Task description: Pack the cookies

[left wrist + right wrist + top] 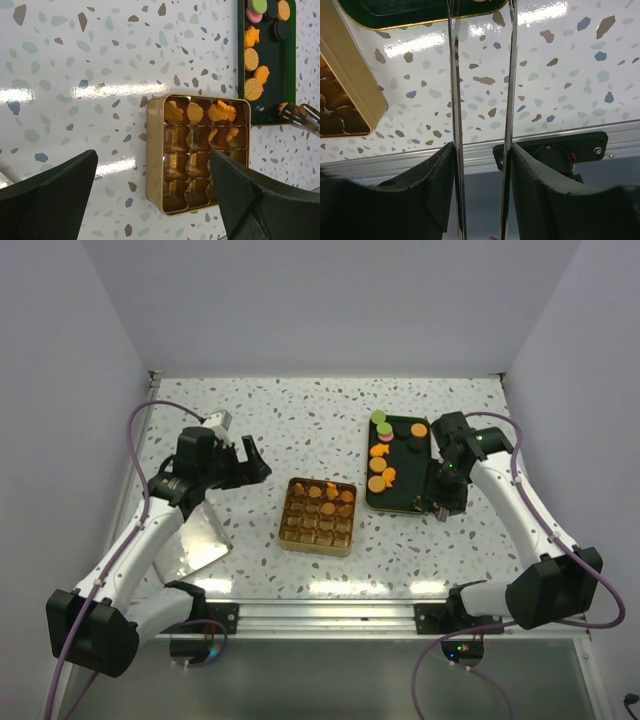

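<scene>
Left fingers (60, 190) are held wide apart, empty, over the bench (300, 420) left of the gold tin (154, 150). Right fingers (420, 190) are about half open, at the near end of the green tray (400, 498), on metal tongs (455, 90). Cookies (220, 111) are seen in the tin's far compartments and on the tray.

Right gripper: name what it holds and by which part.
The right gripper holds metal tongs, clamped on the outer sides of the two blades, toward the handle end.
</scene>
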You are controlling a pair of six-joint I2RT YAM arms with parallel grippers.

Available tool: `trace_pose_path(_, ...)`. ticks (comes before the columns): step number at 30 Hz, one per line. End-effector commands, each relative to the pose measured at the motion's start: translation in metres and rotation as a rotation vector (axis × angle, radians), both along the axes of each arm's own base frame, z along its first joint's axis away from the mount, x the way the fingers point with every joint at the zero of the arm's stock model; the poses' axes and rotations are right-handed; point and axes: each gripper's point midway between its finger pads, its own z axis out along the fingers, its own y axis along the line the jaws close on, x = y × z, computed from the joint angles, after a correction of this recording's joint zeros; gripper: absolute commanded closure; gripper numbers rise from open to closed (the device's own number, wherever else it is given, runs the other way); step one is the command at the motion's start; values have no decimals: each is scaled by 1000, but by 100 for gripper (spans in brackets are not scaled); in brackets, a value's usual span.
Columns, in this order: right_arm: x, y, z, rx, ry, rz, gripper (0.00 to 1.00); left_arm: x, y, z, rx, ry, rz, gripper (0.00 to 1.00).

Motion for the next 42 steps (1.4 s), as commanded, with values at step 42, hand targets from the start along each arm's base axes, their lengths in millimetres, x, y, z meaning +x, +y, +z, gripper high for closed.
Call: trace_pose_path(42, 40, 43, 32, 196, -80, 51, 65, 9, -2, 12, -17, -49, 22, 0)
